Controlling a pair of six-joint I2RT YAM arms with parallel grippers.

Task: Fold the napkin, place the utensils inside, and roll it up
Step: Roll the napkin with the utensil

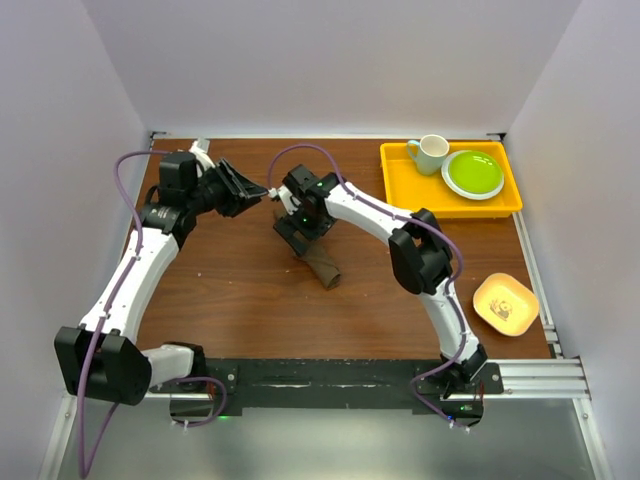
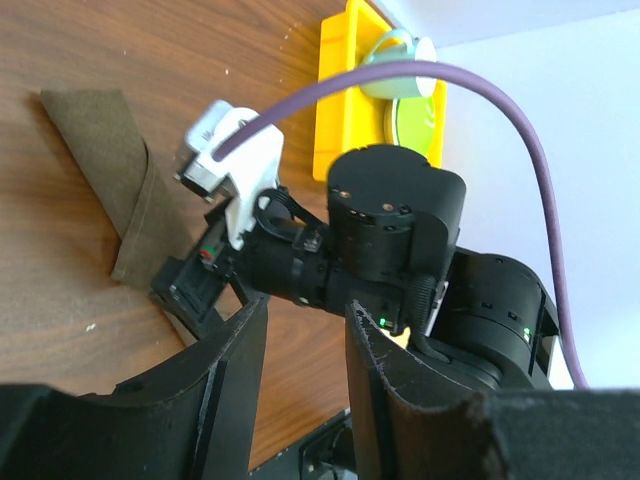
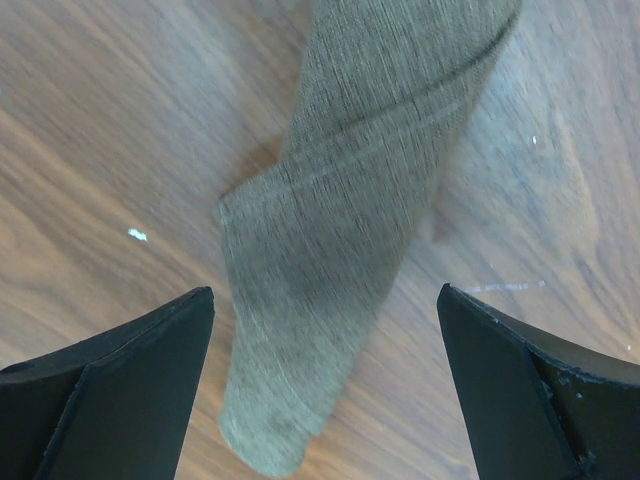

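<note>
The dark brown napkin (image 1: 322, 266) lies rolled into a narrow tube on the wooden table. It also shows in the left wrist view (image 2: 110, 165) and in the right wrist view (image 3: 350, 200). The knife is not in view. My right gripper (image 1: 299, 236) is open and hovers just above the far end of the roll, its jaws (image 3: 325, 292) set wide on either side without touching it. My left gripper (image 1: 256, 192) is open and empty, raised to the left of the right gripper and pointing towards it; its jaws (image 2: 305, 312) stand apart.
A yellow tray (image 1: 400, 195) at the back right holds a pale cup (image 1: 430, 153) and a green plate (image 1: 473, 173). A small yellow dish (image 1: 505, 303) sits near the right edge. White walls enclose the table.
</note>
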